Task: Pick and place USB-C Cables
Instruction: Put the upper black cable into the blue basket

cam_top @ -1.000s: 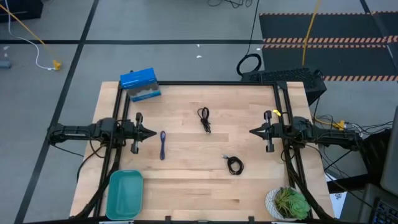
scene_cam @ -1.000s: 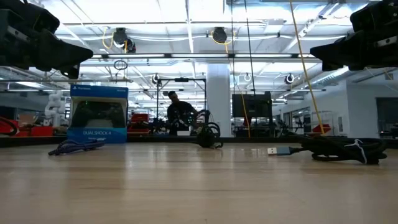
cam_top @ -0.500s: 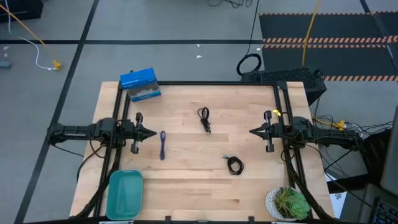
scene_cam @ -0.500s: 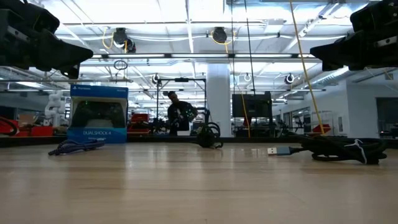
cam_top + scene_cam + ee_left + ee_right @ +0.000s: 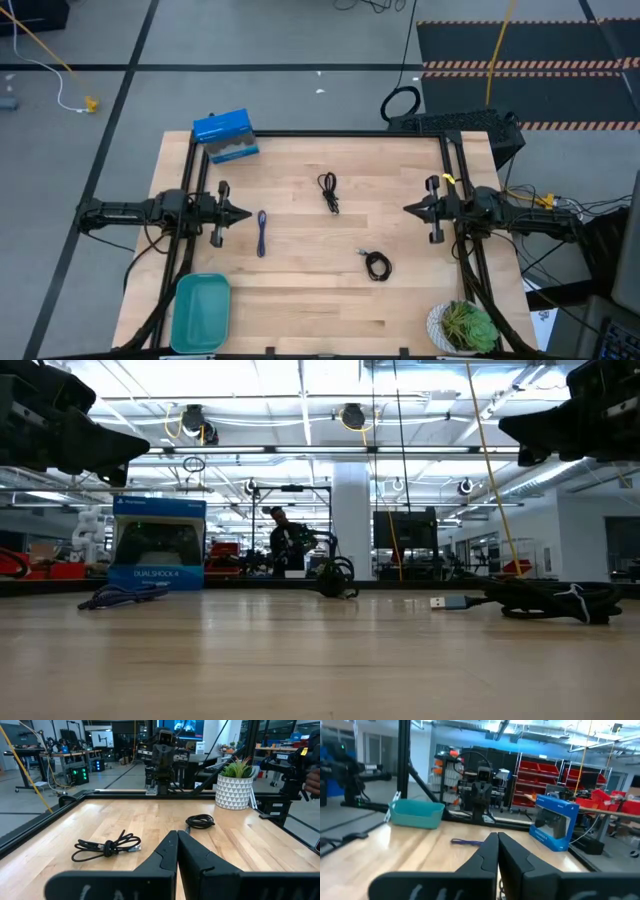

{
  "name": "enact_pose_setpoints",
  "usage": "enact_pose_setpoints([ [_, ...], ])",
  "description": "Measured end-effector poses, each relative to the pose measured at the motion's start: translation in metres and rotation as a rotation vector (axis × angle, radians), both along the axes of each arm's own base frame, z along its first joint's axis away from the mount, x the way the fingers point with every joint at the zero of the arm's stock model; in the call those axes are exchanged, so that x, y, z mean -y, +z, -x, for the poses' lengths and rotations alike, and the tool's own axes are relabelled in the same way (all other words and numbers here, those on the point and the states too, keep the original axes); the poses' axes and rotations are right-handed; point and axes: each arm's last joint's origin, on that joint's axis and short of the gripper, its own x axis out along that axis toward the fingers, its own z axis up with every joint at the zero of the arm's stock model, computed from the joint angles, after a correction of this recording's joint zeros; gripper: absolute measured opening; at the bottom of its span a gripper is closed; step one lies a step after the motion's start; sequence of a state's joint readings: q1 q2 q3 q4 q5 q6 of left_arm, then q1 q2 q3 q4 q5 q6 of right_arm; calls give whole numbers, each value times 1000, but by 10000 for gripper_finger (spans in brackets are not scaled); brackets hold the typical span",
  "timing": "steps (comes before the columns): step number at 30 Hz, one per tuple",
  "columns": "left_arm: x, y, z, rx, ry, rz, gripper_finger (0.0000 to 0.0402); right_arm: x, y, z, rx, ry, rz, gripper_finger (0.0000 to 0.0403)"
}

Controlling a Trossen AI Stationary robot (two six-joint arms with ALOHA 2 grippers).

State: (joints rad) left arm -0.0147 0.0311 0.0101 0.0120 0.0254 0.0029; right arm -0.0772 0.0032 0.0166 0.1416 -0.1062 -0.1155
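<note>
High view: both claws clenched, empty, left claw [image 5: 245, 213] mid-left, right claw [image 5: 408, 211] mid-right over wooden desk [image 5: 300, 310]. Blue-purple cable [image 5: 261, 233] left of centre, black cables upper centre [image 5: 329, 192], lower centre [image 5: 376, 264]. No pick begun; next likely open, descend on nearest cable.

We count three USB-C Cables on the table [image 5: 300, 320]: two black [image 5: 329, 192] [image 5: 377, 264] and one blue-purple [image 5: 261, 232]. Around the table's edges we count one blue box [image 5: 225, 135], one teal tray [image 5: 201, 311], and one potted plant [image 5: 462, 326].
</note>
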Motion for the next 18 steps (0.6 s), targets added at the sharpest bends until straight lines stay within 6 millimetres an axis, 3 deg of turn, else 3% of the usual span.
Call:
enact_pose_setpoints([
  [7, 0, 0, 0, 0, 0, 0, 8, 0, -7, -2, -103, 5, -110, 0],
  [18, 0, 0, 0, 0, 0, 0, 8, 0, 68, 1, -116, 6, -143, 0],
])
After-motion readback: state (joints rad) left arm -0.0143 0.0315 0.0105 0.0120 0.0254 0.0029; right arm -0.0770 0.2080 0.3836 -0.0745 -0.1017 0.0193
